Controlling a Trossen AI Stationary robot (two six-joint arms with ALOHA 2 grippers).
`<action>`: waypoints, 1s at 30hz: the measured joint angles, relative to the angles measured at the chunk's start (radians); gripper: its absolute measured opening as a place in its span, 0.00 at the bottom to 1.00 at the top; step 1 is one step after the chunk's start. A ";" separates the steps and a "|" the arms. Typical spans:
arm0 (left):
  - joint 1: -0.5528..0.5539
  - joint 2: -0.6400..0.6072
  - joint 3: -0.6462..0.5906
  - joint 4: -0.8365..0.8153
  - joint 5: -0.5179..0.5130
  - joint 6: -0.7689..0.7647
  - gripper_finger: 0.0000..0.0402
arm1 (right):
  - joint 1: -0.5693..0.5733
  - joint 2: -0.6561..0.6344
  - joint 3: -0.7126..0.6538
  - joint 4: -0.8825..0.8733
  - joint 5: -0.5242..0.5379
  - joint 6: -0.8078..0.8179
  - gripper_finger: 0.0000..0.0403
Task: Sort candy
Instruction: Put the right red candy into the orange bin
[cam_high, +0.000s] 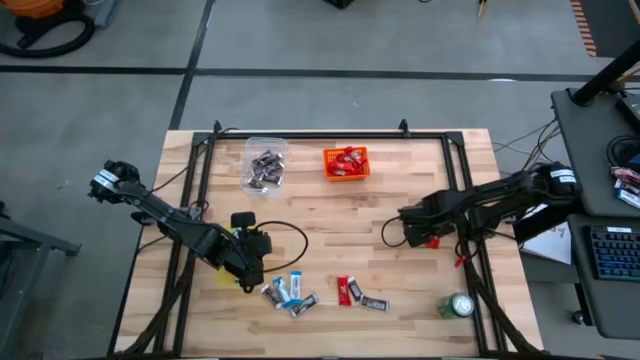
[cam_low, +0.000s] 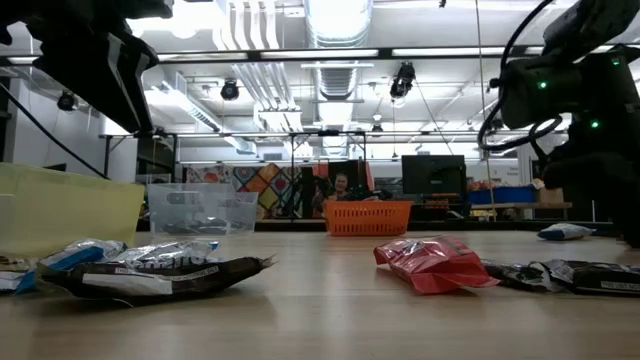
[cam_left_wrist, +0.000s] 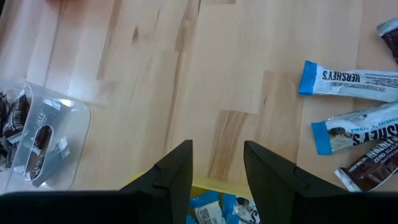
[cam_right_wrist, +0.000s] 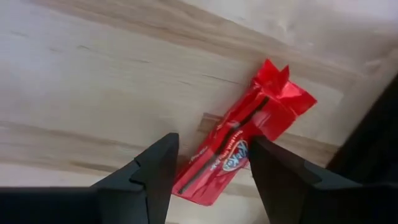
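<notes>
While the left gripper (cam_left_wrist: 217, 163) hangs open and empty, the right gripper (cam_right_wrist: 208, 163) straddles a red candy (cam_right_wrist: 245, 140), open

Tabletop (cam_high: 330, 215): pale wood planks, light grain.
Orange bin (cam_high: 346, 163): orange mesh, red candy inside.
Clear bin (cam_high: 265, 165): see-through, dark brown candy inside.
Yellow bin (cam_low: 60, 208): pale yellow; blue-and-white candy inside (cam_left_wrist: 221, 208).
Loose candy near front edge: blue-and-white bars (cam_high: 290, 290), dark brown bar (cam_high: 375, 304), red bar (cam_high: 349, 290).
Red bar (cam_right_wrist: 242, 140) at right edge: glossy red, dark stripe.
Can (cam_high: 457, 305): green, silver top.
Left gripper (cam_left_wrist: 217, 168), right gripper (cam_right_wrist: 208, 165): black.
</notes>
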 joint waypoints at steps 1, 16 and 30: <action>0.000 0.000 -0.001 0.001 0.000 0.000 0.31 | 0.001 0.005 -0.004 0.010 0.000 -0.002 0.47; -0.008 0.000 -0.004 0.087 -0.050 0.092 0.31 | 0.001 0.012 0.115 0.083 0.038 -0.181 0.03; -0.092 0.000 -0.004 0.255 -0.052 0.169 0.31 | -0.018 0.020 0.259 0.657 0.113 -0.576 0.03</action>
